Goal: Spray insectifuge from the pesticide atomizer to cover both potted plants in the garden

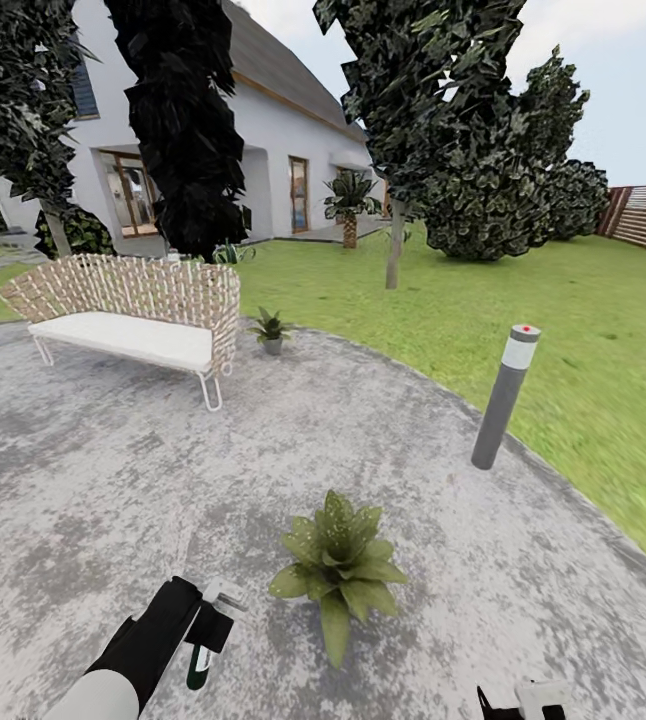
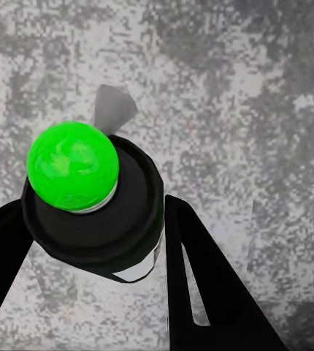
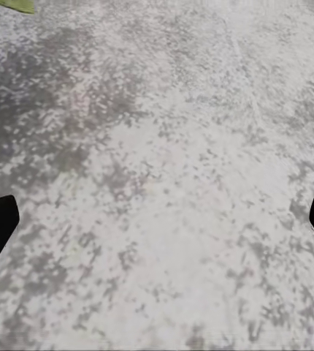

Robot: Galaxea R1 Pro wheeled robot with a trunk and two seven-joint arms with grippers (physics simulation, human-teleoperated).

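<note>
My left tool (image 1: 206, 630) is clenched on the pesticide atomizer (image 1: 203, 650), low over the grey paved patio (image 1: 113, 480). The left wrist view shows the black head (image 2: 98, 219) pinched between both black fingers (image 2: 201, 285), green spot (image 2: 73, 166) toward the camera and grey nozzle (image 2: 113, 110) pointing away at bare paving. My right tool (image 3: 157, 227) hangs released, fingers wide, nothing between them.

Nearer potted plant (image 1: 338, 570) sits just beside the atomizer, on its right side. The second potted plant (image 1: 270, 330) stands well apart, near the end of the white wicker bench (image 1: 128, 310). A grey bollard light (image 1: 505, 398) stands at the patio edge, by the lawn (image 1: 563, 330).

Judgement: step in hand is spraying the nearer plant. The nozzle seems aimed at paving, not leaves, so I should turn the wrist toward the rosette, keep the bottle above leaf height, and sweep across the whole crown rather than one spot. Grip looks sound; avoid squeezing harder, as the head may twist. Far plant needs a drive afterwards.
</note>
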